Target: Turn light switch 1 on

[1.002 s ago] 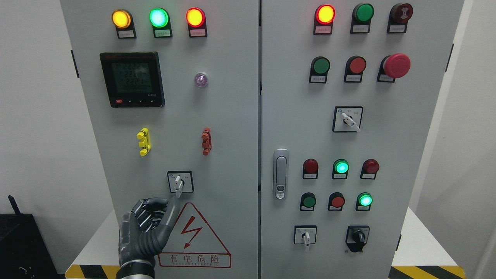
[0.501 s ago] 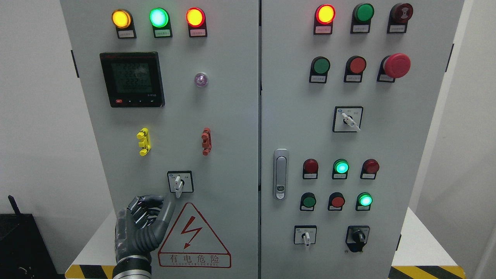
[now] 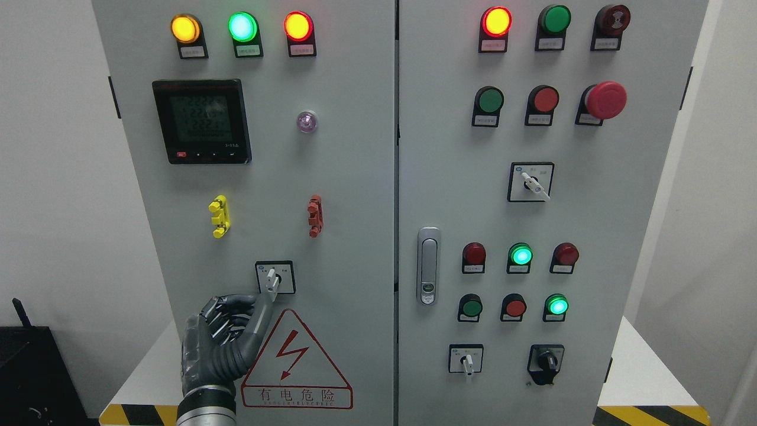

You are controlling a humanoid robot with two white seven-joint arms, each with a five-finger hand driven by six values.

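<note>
A small rotary switch (image 3: 272, 278) with a white lever sits in a black-framed plate low on the left cabinet door (image 3: 349, 195). Its lever points straight down. My left hand (image 3: 239, 310), dark grey, comes up from the bottom left, just below and left of the switch. Its fingers (image 3: 220, 313) are curled into the palm and hold nothing. The thumb (image 3: 259, 313) sticks up to the right, and its tip reaches the lower end of the lever. Whether it touches I cannot tell. The right hand is out of view.
A red-bordered warning triangle (image 3: 295, 367) lies right of the hand. Yellow (image 3: 219, 216) and red (image 3: 315, 216) clips sit above the switch, and a black meter (image 3: 201, 121) higher up. The right door carries a latch handle (image 3: 428, 265), lit buttons and more rotary switches (image 3: 530, 182). A black box (image 3: 29, 373) stands lower left.
The left hand moved slightly left, then came back right. Its thumb tip now sits just under the switch lever. The lever has not turned.
</note>
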